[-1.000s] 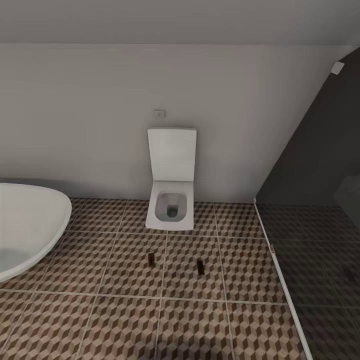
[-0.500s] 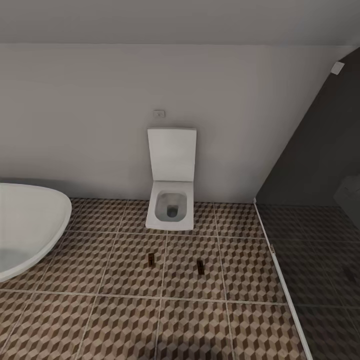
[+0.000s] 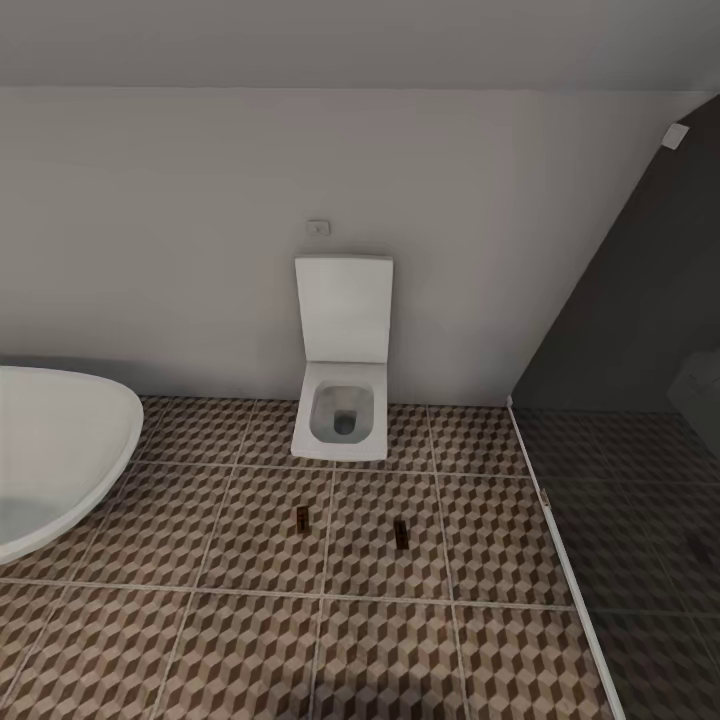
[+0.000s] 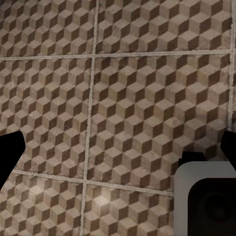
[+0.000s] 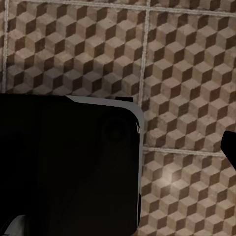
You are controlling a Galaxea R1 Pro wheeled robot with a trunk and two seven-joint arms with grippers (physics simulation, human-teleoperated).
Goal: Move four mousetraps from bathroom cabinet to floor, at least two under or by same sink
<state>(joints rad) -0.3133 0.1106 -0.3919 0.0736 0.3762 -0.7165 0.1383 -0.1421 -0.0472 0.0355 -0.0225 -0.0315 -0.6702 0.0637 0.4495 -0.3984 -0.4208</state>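
Two mousetraps lay flat on the bathroom floor (image 3: 250, 640) in the lower middle of the head view. The left mousetrap (image 3: 300, 517) and the right mousetrap (image 3: 400, 532) were small dark-brown rectangles, long sides running up the frame, well apart from each other on neighbouring tiles. Their details were too small to make out. The floor was large square tiles printed with brown-and-beige cubes, light grout lines between them, filling the lower part of the frame.

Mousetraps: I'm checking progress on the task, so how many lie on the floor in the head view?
2. One mousetrap lies on the bathroom floor in front of the toilet, toward the tub; the other mousetrap lies to its right. Others may be out of frame.
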